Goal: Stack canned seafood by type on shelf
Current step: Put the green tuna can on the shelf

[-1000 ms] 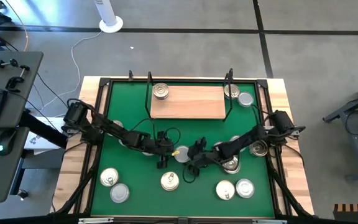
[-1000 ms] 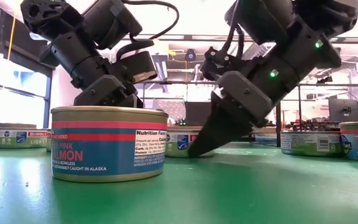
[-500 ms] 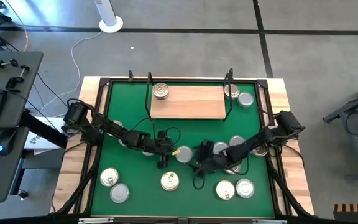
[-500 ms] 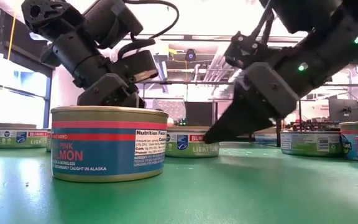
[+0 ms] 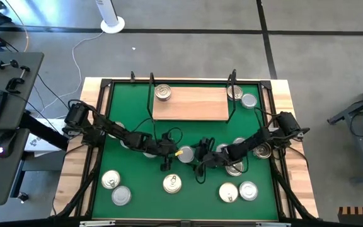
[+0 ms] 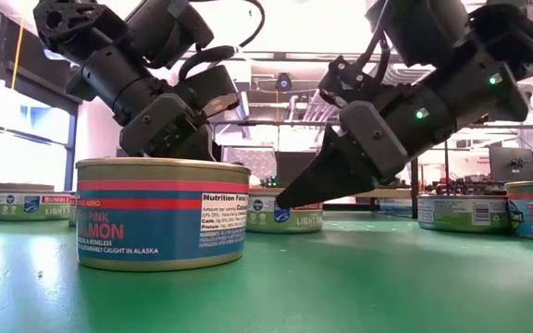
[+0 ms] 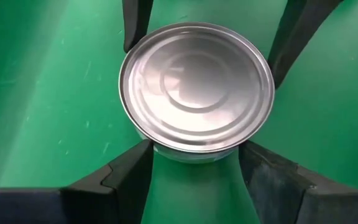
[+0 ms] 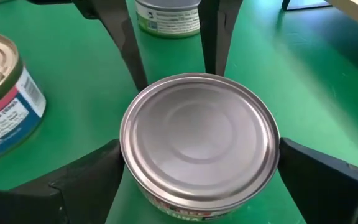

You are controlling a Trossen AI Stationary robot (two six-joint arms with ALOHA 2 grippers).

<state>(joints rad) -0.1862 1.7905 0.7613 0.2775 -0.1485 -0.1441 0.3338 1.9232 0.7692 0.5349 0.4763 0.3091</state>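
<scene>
A tin of canned seafood with a plain silver lid (image 7: 196, 84) stands upright on the green mat (image 5: 137, 126), near the mat's middle (image 5: 184, 155). My left gripper (image 5: 171, 153) reaches it from the table's left, slanting down, and is part open around it. My right gripper (image 5: 200, 157) comes from the right. It is open, with one finger (image 8: 98, 174) on each side of the same tin (image 8: 197, 134); I see no touch. The wooden shelf (image 5: 194, 106) lies beyond, with a gold-lidded tin (image 5: 162, 93) on its far left corner. My left gripper has the tin's side wall (image 7: 166, 151) between its two fingertips (image 7: 135, 163), on the half toward the table's left. Only the free ends reach it. The fingers slant down from the left. The tin stands upright, its base on the mat.
More tins lie on the mat: two at the near left (image 5: 115, 188), a gold-lidded one (image 5: 172, 183) near the front, two at the near right (image 5: 238, 191), several under my right arm (image 5: 235, 166) and two right of the shelf (image 5: 241, 96). A black rail (image 5: 104, 126) frames the mat.
My right gripper drew back a little toward the table's right and tipped from steep to flatter. It then came back to the silver-lidded tin and now straddles it, open throughout. The tin has not moved.
</scene>
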